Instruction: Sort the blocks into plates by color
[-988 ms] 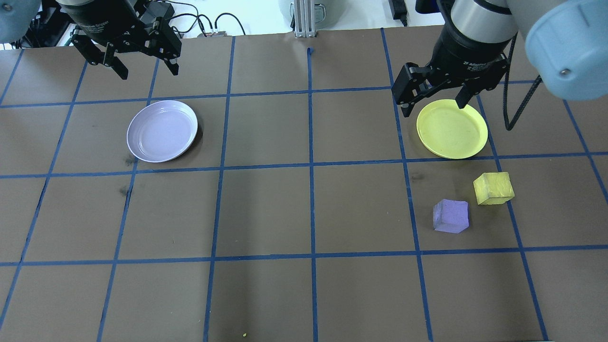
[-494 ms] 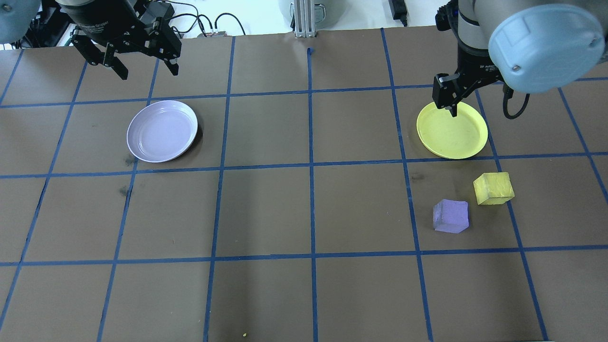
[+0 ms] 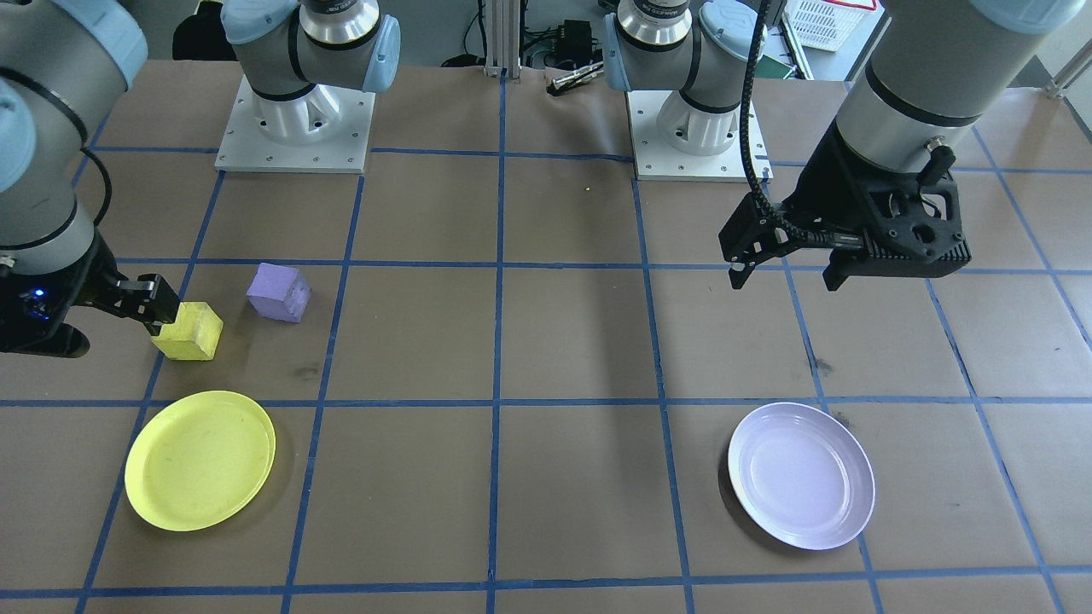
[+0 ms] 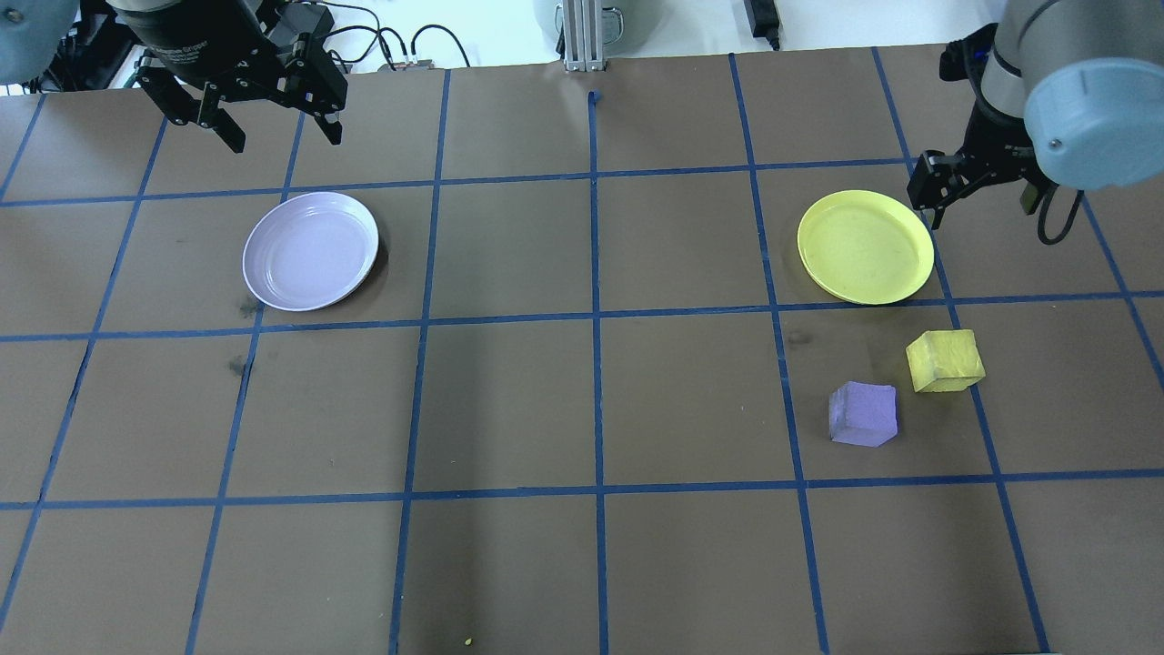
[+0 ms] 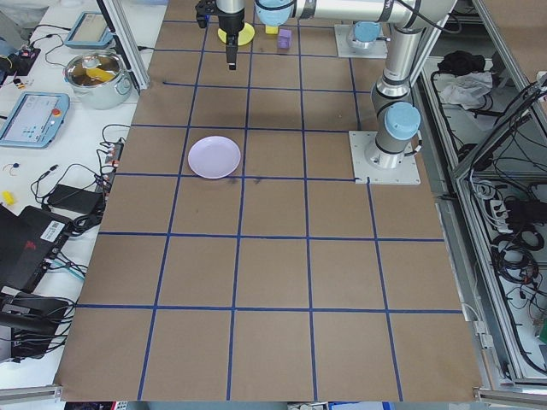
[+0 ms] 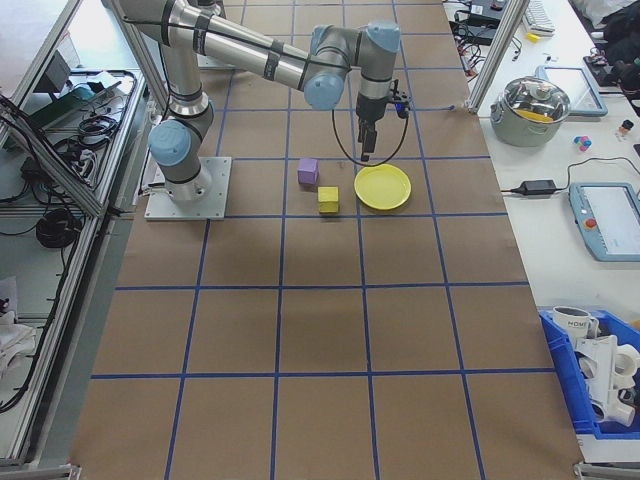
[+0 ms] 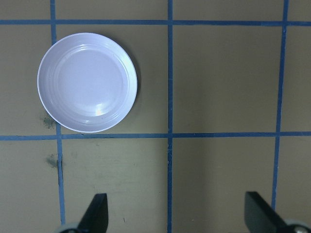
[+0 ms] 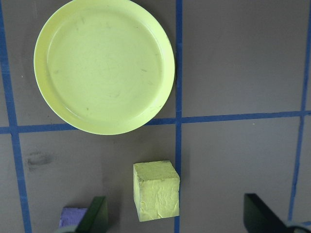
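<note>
On brown paper — rough matte cubes, glossy round plates.

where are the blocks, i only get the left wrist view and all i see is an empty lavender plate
observer: both are on the bare table over on the right arm's side, the yellow block and the purple block, close together but apart.
operator: are they in the yellow plate or not
observer: no, the yellow plate is empty, and both blocks lie outside its rim, on the robot's side of it.
operator: is the right pincer holding one
observer: no, the right pincer is open and holds nothing. Its wrist view looks down on the yellow block.
</note>
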{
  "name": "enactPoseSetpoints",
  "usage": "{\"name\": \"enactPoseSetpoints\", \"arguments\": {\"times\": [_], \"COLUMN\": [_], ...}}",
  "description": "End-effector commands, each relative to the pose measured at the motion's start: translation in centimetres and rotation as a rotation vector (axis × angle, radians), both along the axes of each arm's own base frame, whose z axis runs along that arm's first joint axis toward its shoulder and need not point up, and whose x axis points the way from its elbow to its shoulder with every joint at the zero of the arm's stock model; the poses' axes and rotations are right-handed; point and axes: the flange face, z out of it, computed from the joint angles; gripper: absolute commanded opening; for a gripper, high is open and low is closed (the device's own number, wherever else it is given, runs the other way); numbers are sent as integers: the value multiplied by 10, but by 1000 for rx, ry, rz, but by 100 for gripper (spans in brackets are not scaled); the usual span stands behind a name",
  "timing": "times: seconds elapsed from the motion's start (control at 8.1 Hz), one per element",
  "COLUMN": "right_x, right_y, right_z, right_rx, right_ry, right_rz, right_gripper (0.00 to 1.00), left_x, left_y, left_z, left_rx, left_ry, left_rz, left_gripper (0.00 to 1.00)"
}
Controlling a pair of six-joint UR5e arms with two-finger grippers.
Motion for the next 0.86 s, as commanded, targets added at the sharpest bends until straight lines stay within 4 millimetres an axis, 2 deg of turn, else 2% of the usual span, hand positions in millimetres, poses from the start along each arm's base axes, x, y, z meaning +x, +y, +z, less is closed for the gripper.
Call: {"name": "enactPoseSetpoints", "arguments": {"times": [0.0, 0.25, 0.74], "right_x": [-44, -48, -71], "right_y": [12, 12, 15], "right_z": [-67, -90, -138], "right_rx": [58, 136, 247], "right_ry": [-206, -232, -220], "right_rz": [-39, 149, 127], "right_gripper": [100, 100, 100], "left_x": [0, 0, 0], "left_y": [0, 0, -1], "left_z": [0, 0, -2], "left_rx": [-4, -4, -1], "left_ry": [0, 0, 0], "left_rz": [0, 0, 0], "left_gripper": [100, 100, 100]}}
